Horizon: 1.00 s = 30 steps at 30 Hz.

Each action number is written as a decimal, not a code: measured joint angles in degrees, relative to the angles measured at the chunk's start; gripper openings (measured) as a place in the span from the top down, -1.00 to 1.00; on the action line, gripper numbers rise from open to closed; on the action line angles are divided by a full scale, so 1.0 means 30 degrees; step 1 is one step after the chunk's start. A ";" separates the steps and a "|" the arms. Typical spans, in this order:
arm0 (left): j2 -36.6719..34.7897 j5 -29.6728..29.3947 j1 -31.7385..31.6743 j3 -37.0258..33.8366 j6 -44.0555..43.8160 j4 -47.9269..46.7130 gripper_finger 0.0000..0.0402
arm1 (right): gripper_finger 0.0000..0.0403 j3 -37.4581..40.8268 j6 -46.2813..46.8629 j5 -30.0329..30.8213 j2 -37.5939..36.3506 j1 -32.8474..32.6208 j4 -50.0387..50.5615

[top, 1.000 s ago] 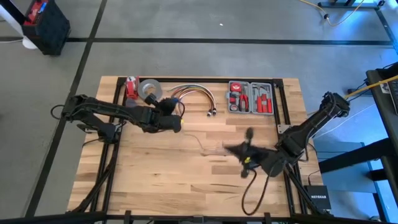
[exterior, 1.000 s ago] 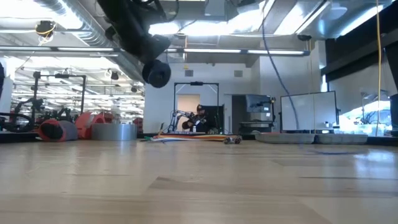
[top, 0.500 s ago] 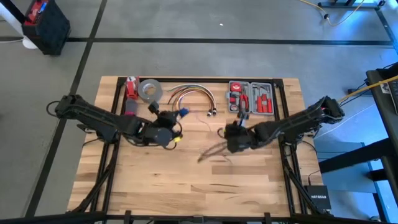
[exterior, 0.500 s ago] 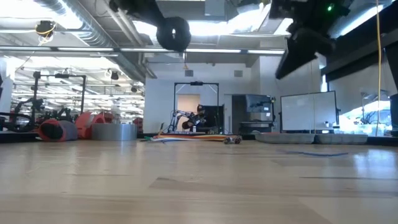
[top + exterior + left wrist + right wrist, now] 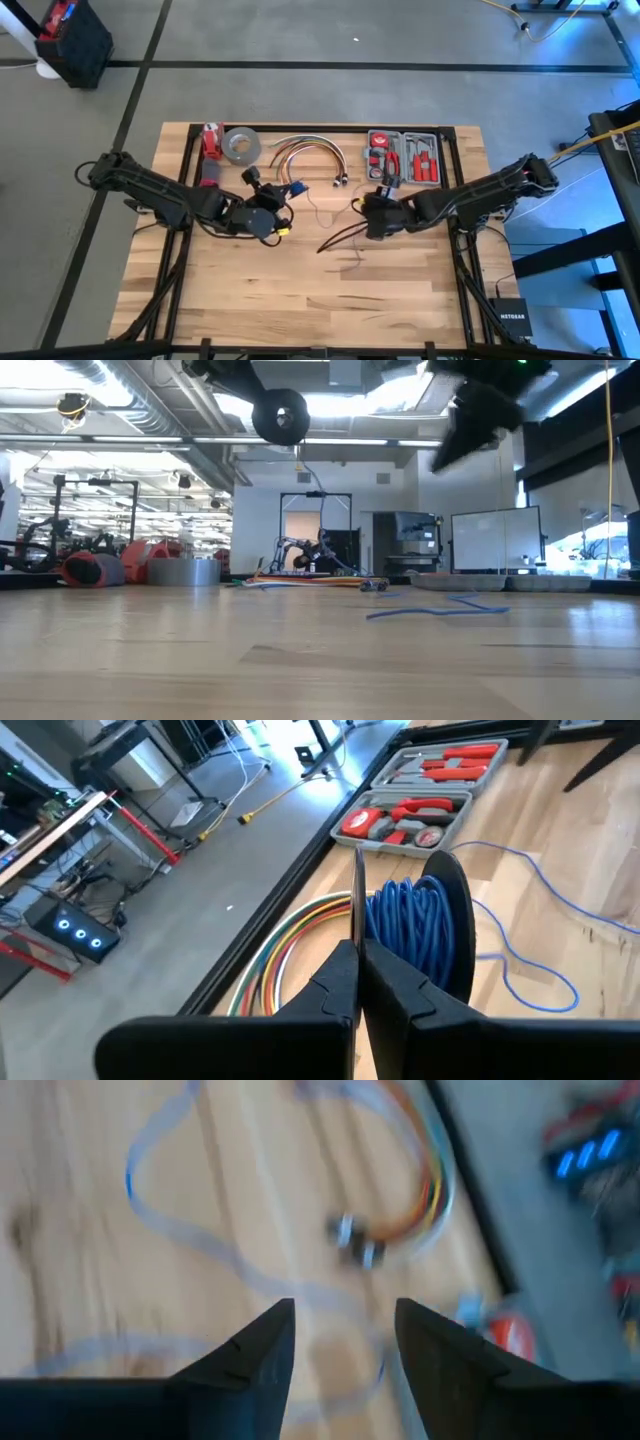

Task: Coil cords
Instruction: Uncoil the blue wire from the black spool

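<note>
1. At the far edge of your table (image 5: 300,290) sits a grey tool case (image 5: 403,157), open and lying flat – its moulded compartments hold red-handled hand tools; the left wrist view shows these and a round red and silver item in one compartment, too small to name
2. The cords (image 5: 412,932) are thin blue wire. Part is wound as a tight coil between two dark discs, a small spool, seen just past the left fingers in the left wrist view
3. From that coil a loose strand runs out across the wood in slack loops towards the right arm; in the low view it lies flat on the table as a wavy blue line (image 5: 440,610)
4. Your left gripper (image 5: 358,982) hovers near the middle of the table, a little left of centre, its fingers pressed together with the spool just beyond their tips – they pinch the spool's edge, holding it in the air
5. Your right gripper (image 5: 343,1342) is right of centre, near the tool case, fingers spread with nothing between them, above the loose strand
6. Beside the case, towards the left, lies an arched bundle of orange, red and white cables (image 5: 310,152) with metal tips, then a roll of grey tape (image 5: 240,145) and a red object (image 5: 210,140) at the far-left corner
7. The surface is pale wooden planks on a dark frame, standing on a grey concrete floor with dark lines
8. The low view looks into a large bright workshop with ceiling ducts, racks and screens beyond the table
</note>
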<state>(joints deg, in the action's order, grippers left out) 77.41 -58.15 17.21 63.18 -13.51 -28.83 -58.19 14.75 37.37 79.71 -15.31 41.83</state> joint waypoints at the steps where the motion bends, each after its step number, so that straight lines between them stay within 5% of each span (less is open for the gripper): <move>1: 0.0000 0.0031 0.0000 0.0000 0.0029 -0.0010 0.99 | 0.12 0.0000 -0.0993 0.0391 0.0042 0.0000 -0.1207; 6: 0.0000 0.0036 0.0000 0.0000 0.0048 0.0003 0.99 | 0.12 0.0552 -0.4585 0.0656 0.0305 0.0204 -0.9296; 11: 0.0000 0.0043 0.0000 0.0000 0.0041 0.0037 0.99 | 0.12 0.1335 -0.5975 -0.1418 0.1622 0.0567 -1.5559; 22: 0.0000 0.0152 0.0036 0.0000 0.0150 0.0418 0.99 | 0.12 0.1472 -0.6087 -0.3244 0.6040 0.2086 -1.8375; 30: 0.0000 0.0203 0.0036 0.0000 0.0158 0.0411 0.99 | 0.25 0.1472 -0.6678 -0.3136 0.6522 0.2375 -1.8964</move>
<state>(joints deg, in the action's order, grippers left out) 77.41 -57.54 17.32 63.18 -13.04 -27.59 -53.78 -5.28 27.97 99.28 -8.19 -15.07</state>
